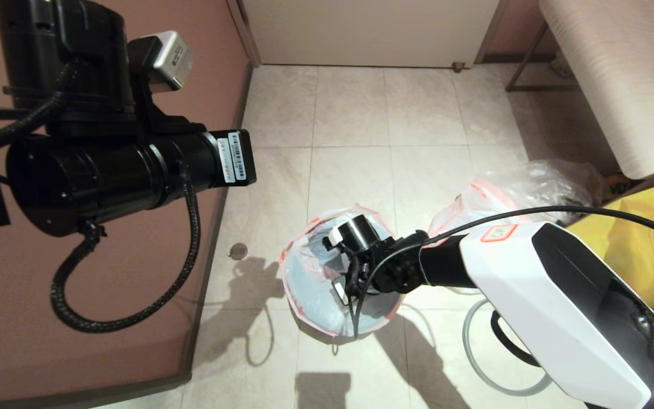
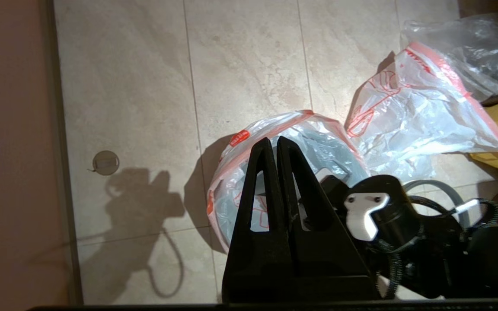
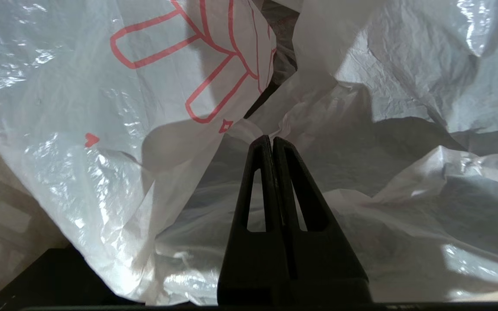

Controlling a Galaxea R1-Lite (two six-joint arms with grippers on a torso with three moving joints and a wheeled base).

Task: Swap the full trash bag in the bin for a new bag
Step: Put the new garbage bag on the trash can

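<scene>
From the head camera we are seeing the bin (image 1: 386, 311) standing upright on the tiled floor, mouth facing up, with the new bag (image 1: 310, 284) draped over its rim, its orange-red hem circling outside. Our right gripper (image 1: 343, 287) is reaching down into that lined mouth. One full trash bag (image 1: 477, 207) is lying on the floor just beyond the bin, near one yellow tote (image 1: 633, 250); our left arm is hanging high at the left. From the left wrist, we are counting two printed bags: the new bag (image 2: 231, 181) in the bin and the full trash bag (image 2: 417, 121) lying slumped, its long axis slanting along its hem band. The left gripper (image 2: 273, 144) is hovering high to the left of the bin, jaws pressed together on nothing. From the right wrist, the right gripper (image 3: 272, 142) is sitting inside the new bag (image 3: 115, 129), jaws pressed together at a fold of film.
</scene>
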